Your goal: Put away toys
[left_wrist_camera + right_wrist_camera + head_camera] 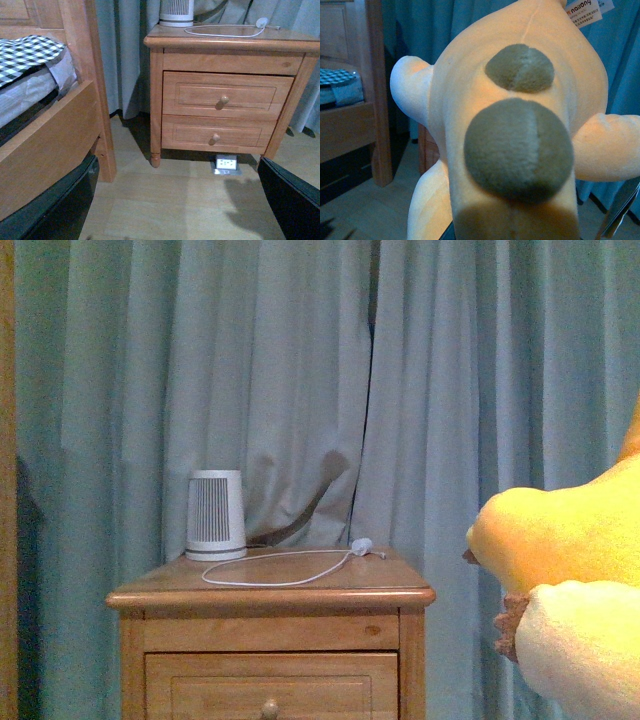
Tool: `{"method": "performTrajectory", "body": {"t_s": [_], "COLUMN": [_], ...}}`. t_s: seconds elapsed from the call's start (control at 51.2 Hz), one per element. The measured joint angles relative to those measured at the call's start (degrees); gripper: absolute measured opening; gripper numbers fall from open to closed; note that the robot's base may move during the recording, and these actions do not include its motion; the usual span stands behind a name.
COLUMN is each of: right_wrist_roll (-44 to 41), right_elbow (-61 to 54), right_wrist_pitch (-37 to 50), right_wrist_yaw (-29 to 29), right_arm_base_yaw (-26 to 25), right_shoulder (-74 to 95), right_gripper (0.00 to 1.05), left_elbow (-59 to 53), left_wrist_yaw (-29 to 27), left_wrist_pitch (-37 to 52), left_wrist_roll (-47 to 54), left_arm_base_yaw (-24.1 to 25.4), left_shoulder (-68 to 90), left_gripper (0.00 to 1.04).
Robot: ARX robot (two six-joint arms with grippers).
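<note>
Close before the right gripper, a soft orange-yellow plush toy [455,100] hides its jaws; hold unclear. Beyond the left gripper [177,160], spread wide, stands a wooden nightstand [225,42].

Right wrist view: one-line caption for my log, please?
Soft orange-yellow plush animal with two grey-green round patches fills the frame before teal curtains.

The fingers [292,200] are plain matte black, broad and flat-sided.
</note>
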Motion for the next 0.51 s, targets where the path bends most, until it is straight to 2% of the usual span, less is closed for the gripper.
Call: {"method": "performTrajectory", "body": {"t_s": [0.508], "right_wrist_roll": [0.0], "right_elbow": [0.0], "right_wrist_pitch": [0.0], "right_wrist_yaw": [0.2], "right_arm_base_yaw": [0.0], "right_shoulder": [0.0], "right_gripper": [0.07], "left_elbow": [0.0], "left_wrist_yaw": [0.1], "left_wrist_pitch": [0.0], "left_wrist_roll": [0.0], "left_arm_base_yaw": [0.0], "left_shoulder": [0.0], "left_gripper": [0.98]}}
